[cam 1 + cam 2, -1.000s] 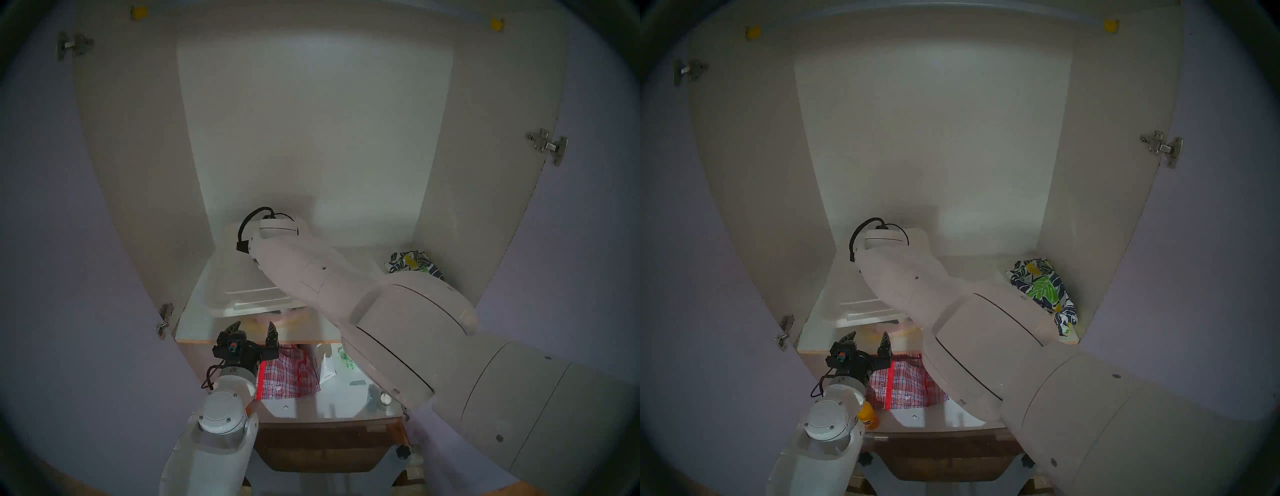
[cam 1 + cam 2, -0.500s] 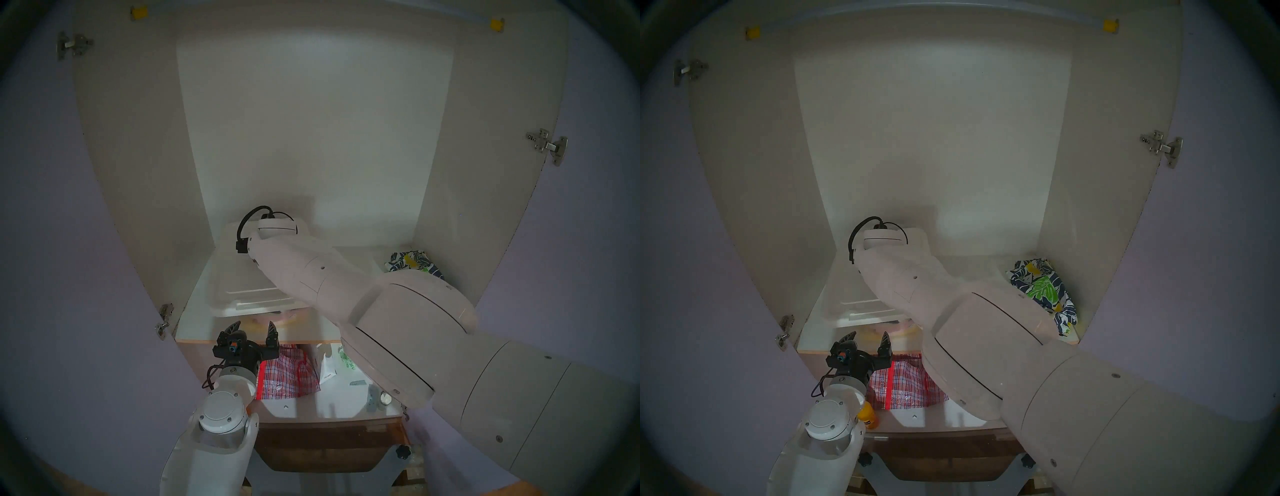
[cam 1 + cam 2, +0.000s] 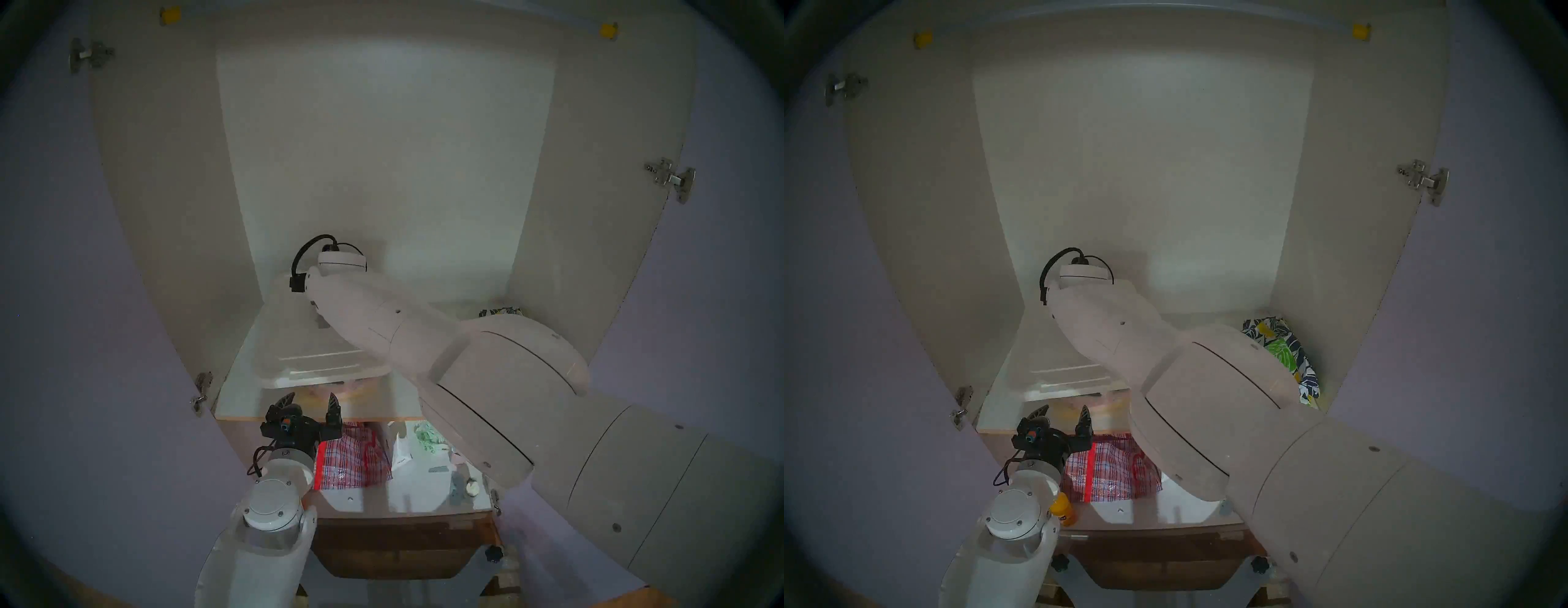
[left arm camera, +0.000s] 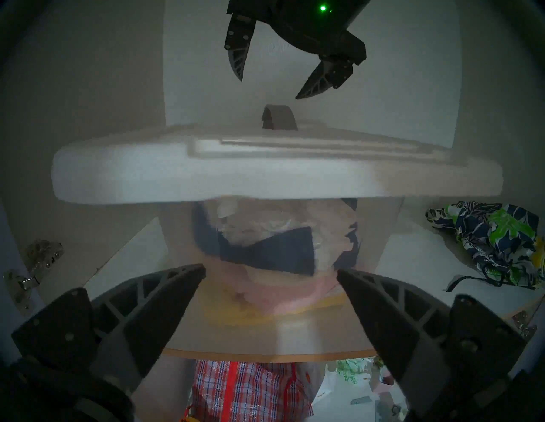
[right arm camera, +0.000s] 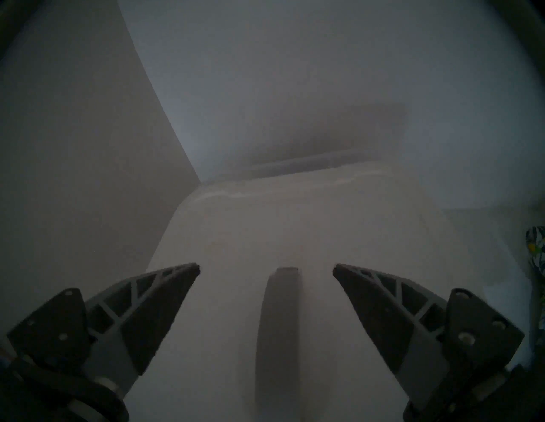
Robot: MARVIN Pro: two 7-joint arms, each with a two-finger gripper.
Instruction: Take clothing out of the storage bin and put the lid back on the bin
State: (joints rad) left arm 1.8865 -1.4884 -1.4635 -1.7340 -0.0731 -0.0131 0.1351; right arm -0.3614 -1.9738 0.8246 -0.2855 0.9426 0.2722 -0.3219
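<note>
The white lid (image 4: pixel 265 168) lies on top of the clear storage bin (image 4: pixel 295 330) at the left of the cupboard shelf. My right gripper (image 4: pixel 269 88) hangs open just above the lid's grey strip handle (image 5: pixel 278 324), apart from it and holding nothing. The right arm hides this gripper in both head views. In front of the bin my left gripper (image 3: pixel 312 397) stands open and empty, fingers level with the bin's front wall. The leaf-print clothing (image 3: pixel 1280 352) lies bunched on the shelf's right side, outside the bin.
A navy blue garment (image 4: pixel 265 253) and pale items show through the bin wall. On the lower shelf sit a red-and-white checked bag (image 3: pixel 356 458), white bags (image 3: pixel 403 450) and a yellow bottle (image 3: pixel 1064 509). Cupboard walls close in on both sides, and the shelf's front edge (image 3: pixel 373 418) runs below the bin.
My right gripper has opened, let go of the lid's handle and risen a little with its arm. The lid stays on the bin. The left arm has not moved.
</note>
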